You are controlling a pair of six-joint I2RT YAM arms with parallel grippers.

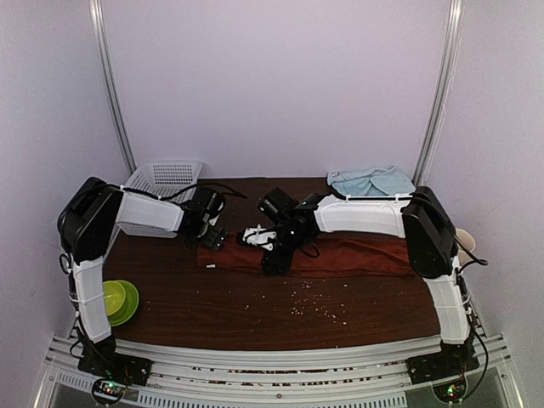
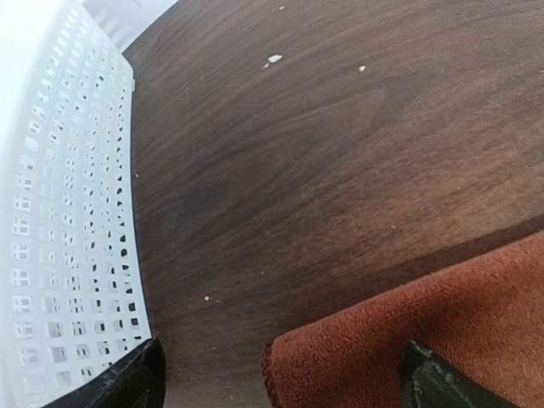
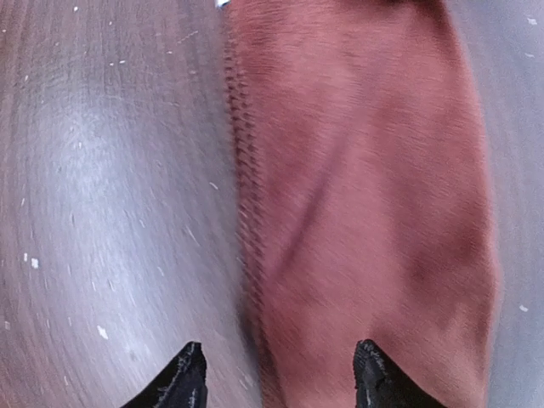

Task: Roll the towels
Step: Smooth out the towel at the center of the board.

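The rust-red towel point(image 1: 340, 255) lies flat in a long strip across the middle of the table. Its left corner point(image 2: 416, 327) sits between the wide-apart fingertips of my left gripper point(image 2: 285, 384), which is open just above it, also seen from above point(image 1: 212, 236). My right gripper point(image 1: 270, 252) hovers over the strip's left part. In the right wrist view the right gripper point(image 3: 280, 378) is open, straddling the towel's long edge point(image 3: 365, 195) and holding nothing. The pale light-blue towel point(image 1: 371, 180) lies crumpled at the back right.
A white perforated basket point(image 1: 166, 177) stands at the back left, close beside my left gripper's finger point(image 2: 68, 212). A green bowl point(image 1: 119, 299) sits near the front left edge. Small crumbs point(image 1: 314, 302) dot the dark wooden table point(image 1: 255, 314).
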